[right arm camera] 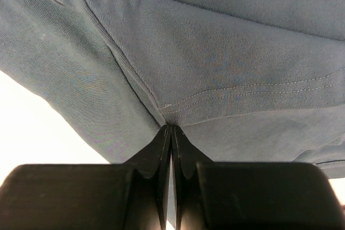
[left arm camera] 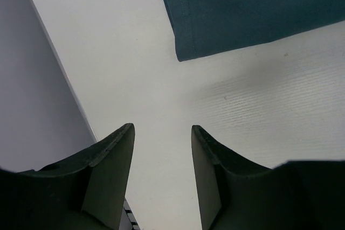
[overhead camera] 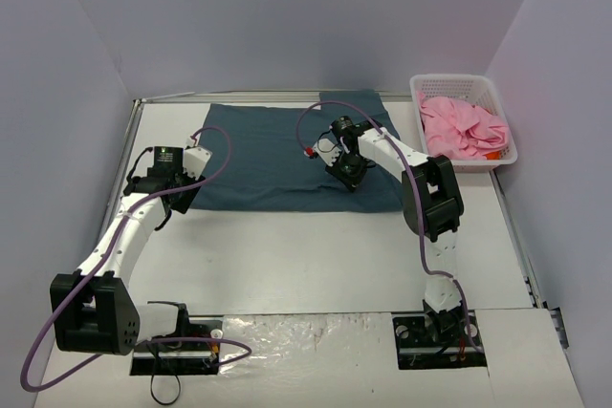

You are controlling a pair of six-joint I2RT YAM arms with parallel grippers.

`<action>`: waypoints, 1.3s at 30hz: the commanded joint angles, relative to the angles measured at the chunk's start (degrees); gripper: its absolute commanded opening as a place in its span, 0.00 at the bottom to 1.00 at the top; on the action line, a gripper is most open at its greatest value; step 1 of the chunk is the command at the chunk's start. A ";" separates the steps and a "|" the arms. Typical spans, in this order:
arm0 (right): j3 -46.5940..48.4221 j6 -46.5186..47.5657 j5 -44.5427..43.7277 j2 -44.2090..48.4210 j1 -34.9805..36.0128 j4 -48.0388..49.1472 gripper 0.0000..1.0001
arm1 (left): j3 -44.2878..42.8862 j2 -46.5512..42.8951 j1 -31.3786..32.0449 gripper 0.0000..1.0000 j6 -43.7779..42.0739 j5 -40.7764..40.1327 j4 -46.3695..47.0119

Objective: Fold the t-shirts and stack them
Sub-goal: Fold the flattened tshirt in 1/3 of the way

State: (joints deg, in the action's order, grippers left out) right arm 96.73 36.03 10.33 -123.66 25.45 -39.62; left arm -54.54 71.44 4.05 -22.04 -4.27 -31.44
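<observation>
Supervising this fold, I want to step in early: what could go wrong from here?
1. The right tool pinches only a sliver of the teal t-shirt at its hem; it may slip out when lifted.
2. The left tool stands open over bare table, off the shirt's corner, so a one-sided pull could skew the fold.

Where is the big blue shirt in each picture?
Top view: the blue shirt lies spread flat on the far half of the table.
Left wrist view: only its corner shows, at the top right.
Right wrist view: it fills nearly the whole picture.
Shared landmark: the white table, bare beside the shirt in every view.
</observation>
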 commanded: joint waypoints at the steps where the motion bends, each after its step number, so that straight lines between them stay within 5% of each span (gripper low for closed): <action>1: 1.09 0.00 -0.22 0.17 -0.14 -1.87 0.00 | -0.39 -0.42 -0.28 0.45 0.60 0.40 -0.73; 4: 1.09 -0.17 -0.22 0.61 -0.14 -2.04 0.00 | -0.39 -0.51 -0.36 0.45 0.69 0.23 -0.81; 8: 0.74 -0.08 0.57 0.78 -0.14 -1.96 0.28 | -0.39 -0.60 -0.36 0.45 0.77 0.40 -0.81; 12: 1.09 -0.08 0.66 1.22 0.03 -1.96 0.35 | -0.48 -0.51 -0.28 0.45 0.69 0.49 -0.90; 33: 3.64 -0.17 -1.71 -3.43 1.36 -2.04 0.35 | -0.21 0.10 -0.36 0.45 0.60 0.49 -0.64; 39: 3.55 -0.35 -1.98 -3.08 1.35 -2.04 0.22 | -0.04 -0.07 -0.36 0.45 0.51 0.58 -0.55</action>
State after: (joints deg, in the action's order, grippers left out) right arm 99.44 36.01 9.45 -126.67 26.41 -39.51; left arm -54.54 71.59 4.05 -22.04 -3.99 -31.44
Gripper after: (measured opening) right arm 0.235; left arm 0.450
